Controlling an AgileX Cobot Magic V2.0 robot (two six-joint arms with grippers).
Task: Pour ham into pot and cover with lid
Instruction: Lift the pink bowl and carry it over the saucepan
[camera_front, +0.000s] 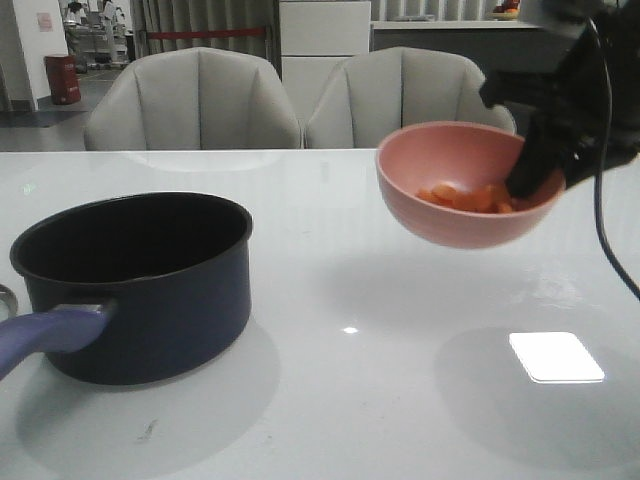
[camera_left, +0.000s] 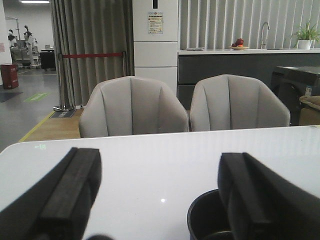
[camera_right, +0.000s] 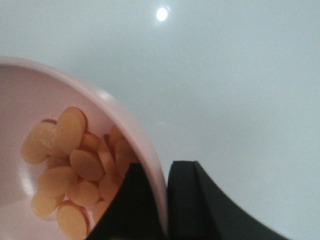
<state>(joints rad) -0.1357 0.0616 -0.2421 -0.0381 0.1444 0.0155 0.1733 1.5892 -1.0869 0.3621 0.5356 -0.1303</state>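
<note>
Front view: we see the right claw (camera_front: 535, 178) at the right edge, clamped on the rim of a salmon-pink bowl (camera_front: 462, 215), one finger inside, the bowl lifted clear of the white table (camera_front: 400, 400) with its shadow below. The bowl tilts a little toward the camera. The ham (camera_front: 470, 197), a small heap of orange slices, sits in the bowl bottom, next to the inner finger.

The pot (camera_front: 135, 285) stands at lower left of the frame, dark navy, black inside, nothing visible in it. Its blue-purple handle (camera_front: 50, 335) sticks out toward the lower-left corner. Pot and bowl are well apart, the bowl up and to the right of it.

Right wrist view: we see the two dark fingers (camera_right: 190, 200) pinching the bowl wall between them, ham slices piled inside at lower left of that picture.

Left wrist view: the left claw (camera_left: 160, 195) is spread wide, holding nothing, fingers at the lower left and lower right. Part of the pot rim shows at the bottom, partly behind the lower-right finger. Two grey chairs (camera_left: 132, 107) stand behind the table.

We cannot make out the lid in any view.
</note>
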